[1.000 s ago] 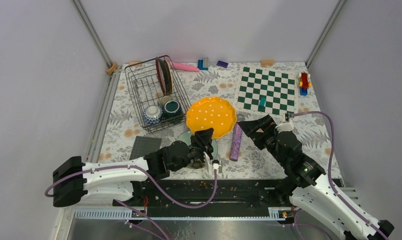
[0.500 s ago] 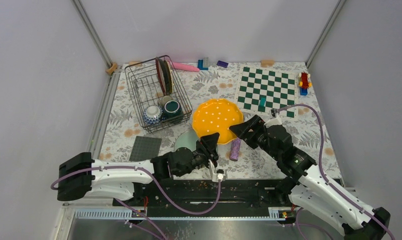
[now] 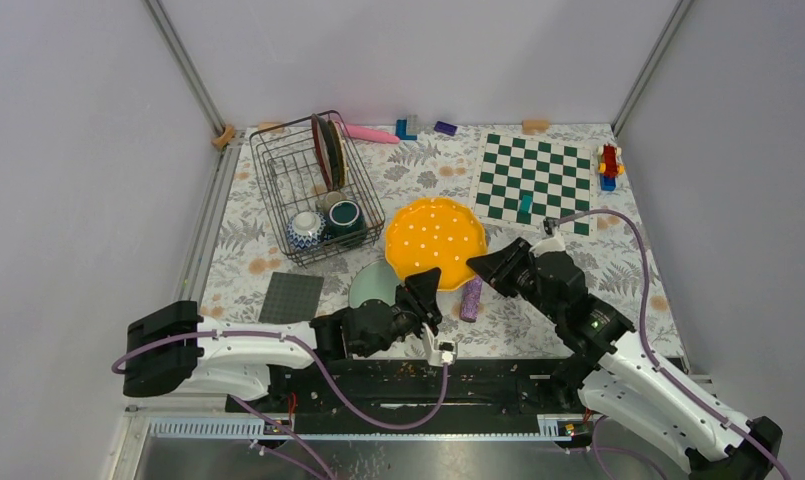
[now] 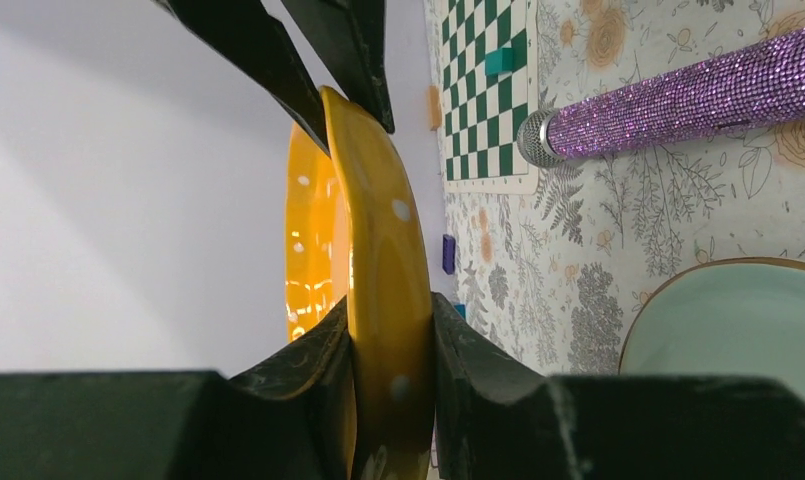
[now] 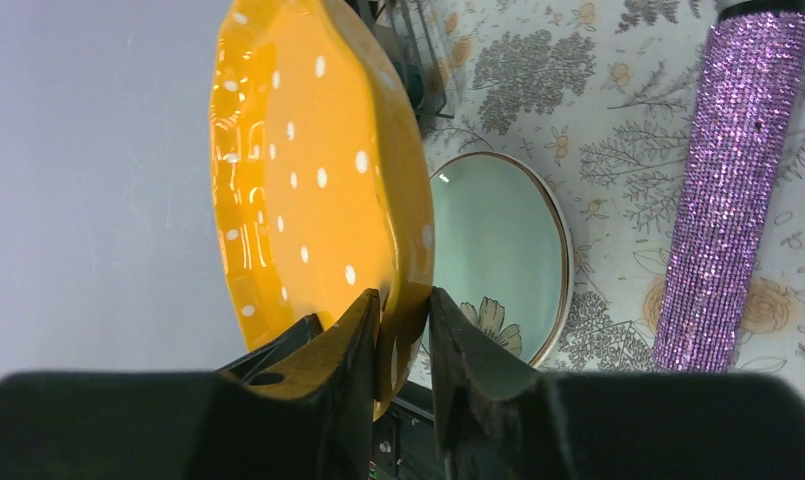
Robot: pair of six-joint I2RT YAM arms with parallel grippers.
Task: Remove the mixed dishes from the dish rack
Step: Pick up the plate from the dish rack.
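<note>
The yellow plate (image 3: 436, 243) hangs tilted above the table, gripped at two spots on its rim. My left gripper (image 3: 425, 283) is shut on its near edge, and in the left wrist view the rim (image 4: 378, 250) fills the space between the fingers. My right gripper (image 3: 481, 262) is shut on its right edge (image 5: 308, 180). The pale green plate (image 3: 370, 285) lies flat on the table below. The dish rack (image 3: 278, 190) holds an upright dark red-rimmed plate (image 3: 328, 150), a teal mug (image 3: 344, 215) and a blue-white bowl (image 3: 304, 229).
A purple glitter cylinder (image 3: 471, 298) lies just right of the green plate, under the held plate's edge. A grey square mat (image 3: 290, 297) sits left of it. The chessboard (image 3: 534, 180) and small toys lie at the back right.
My right gripper moved left to the yellow plate's rim and closed on it. The left arm shifted slightly right with the plate still in its grip.
</note>
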